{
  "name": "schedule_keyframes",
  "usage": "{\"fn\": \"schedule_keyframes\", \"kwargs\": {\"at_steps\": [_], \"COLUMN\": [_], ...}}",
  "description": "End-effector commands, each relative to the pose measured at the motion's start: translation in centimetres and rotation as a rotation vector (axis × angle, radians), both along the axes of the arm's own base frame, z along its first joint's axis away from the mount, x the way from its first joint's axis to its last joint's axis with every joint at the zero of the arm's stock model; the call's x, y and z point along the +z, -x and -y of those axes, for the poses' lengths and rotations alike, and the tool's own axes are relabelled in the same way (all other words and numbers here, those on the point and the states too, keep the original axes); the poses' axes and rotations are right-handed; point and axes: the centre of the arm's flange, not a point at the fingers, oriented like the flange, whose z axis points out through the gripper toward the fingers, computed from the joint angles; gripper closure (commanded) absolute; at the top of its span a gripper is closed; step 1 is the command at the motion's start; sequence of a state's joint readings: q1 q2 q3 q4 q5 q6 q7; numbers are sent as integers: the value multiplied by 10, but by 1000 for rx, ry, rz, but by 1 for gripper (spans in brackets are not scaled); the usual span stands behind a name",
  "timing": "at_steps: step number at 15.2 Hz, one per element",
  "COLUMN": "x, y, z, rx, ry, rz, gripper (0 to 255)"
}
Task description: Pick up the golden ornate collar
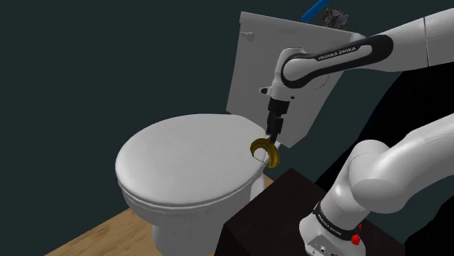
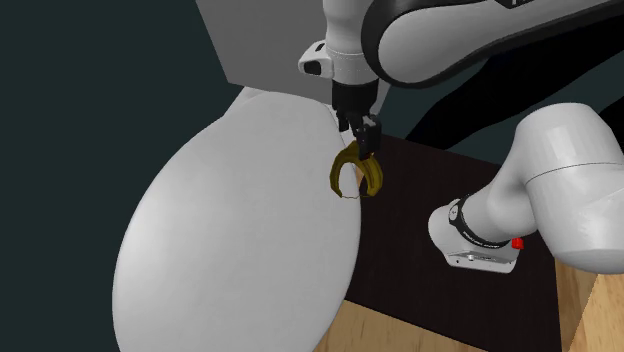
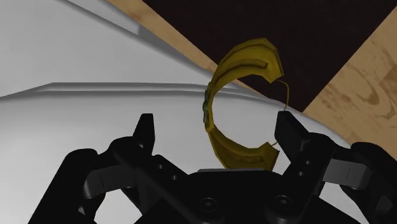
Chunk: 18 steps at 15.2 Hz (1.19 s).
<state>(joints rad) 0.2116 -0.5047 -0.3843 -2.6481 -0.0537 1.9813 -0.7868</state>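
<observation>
The golden ornate collar is a C-shaped band with a thin wire across its gap. It hangs upright under my black gripper, at the rim of the white toilet lid on the shoulder view's right. In the second exterior view the collar arches down from the gripper, its two ends over the lid's edge. In the wrist view the collar stands between the fingers of the gripper, which is open. One end runs back toward the palm.
The white cistern rises behind the lid, close to the arm's wrist. The dark box stand sits beside the toilet bowl. A wooden floor lies below, with a dark wall behind.
</observation>
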Motion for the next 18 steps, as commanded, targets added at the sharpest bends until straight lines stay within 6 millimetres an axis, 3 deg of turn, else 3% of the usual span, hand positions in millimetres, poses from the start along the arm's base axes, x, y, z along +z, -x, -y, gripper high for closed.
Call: {"fn": "schedule_keyframes", "kwargs": {"at_steps": [1,4,5,14,18], "x": [-11,-20,-20,-20,2], "y": [0,0,1,0,0], "z": [0,0,0,0,0], "rx": [1,1,1,1,1], "ry": [0,0,0,0,0], "rz": [0,0,0,0,0], "gripper": [0,0,255,255,255]}}
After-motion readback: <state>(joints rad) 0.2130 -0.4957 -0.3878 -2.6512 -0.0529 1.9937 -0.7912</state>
